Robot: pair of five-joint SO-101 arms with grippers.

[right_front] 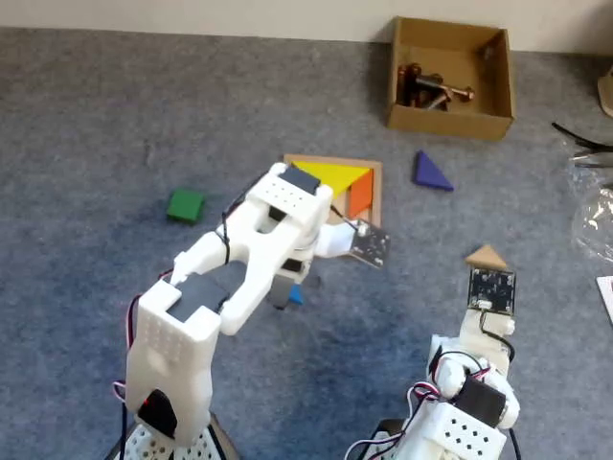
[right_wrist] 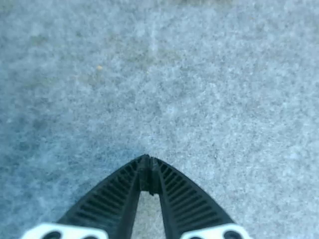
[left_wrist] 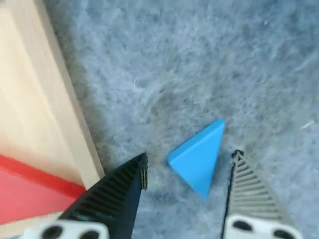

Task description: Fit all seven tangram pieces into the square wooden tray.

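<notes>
**Blue triangle between spread left fingers, outside the tray**

Blue triangle (left_wrist: 199, 157): small, flat, bright, with sharp edges. It lies on the grey carpet (right_wrist: 199, 74) just near of the square wooden tray (right_front: 377, 192), with a strip of carpet between it and the rim.

Tray contents: yellow piece (right_front: 335, 174), orange piece (right_front: 359, 197), and a red piece (left_wrist: 25, 194) against the near rim.

Left arm (right_front: 239, 278) stretches from the near edge and covers the tray's near-left corner. Left gripper (left_wrist: 190, 160) sits low over the blue triangle, fingers spread, one tip on each side, neither visibly touching.

Right gripper (right_wrist: 148, 168) is at near right over carpet, fingers pressed together, gripping nothing.

Loose pieces:
- green square (right_front: 186, 205), left of the tray
- purple triangle (right_front: 431, 172), right of the tray
- tan triangle (right_front: 487, 256), just far of the right arm (right_front: 469, 393)

Cardboard box (right_front: 450, 120) stands far right, apart from the tray.
</notes>
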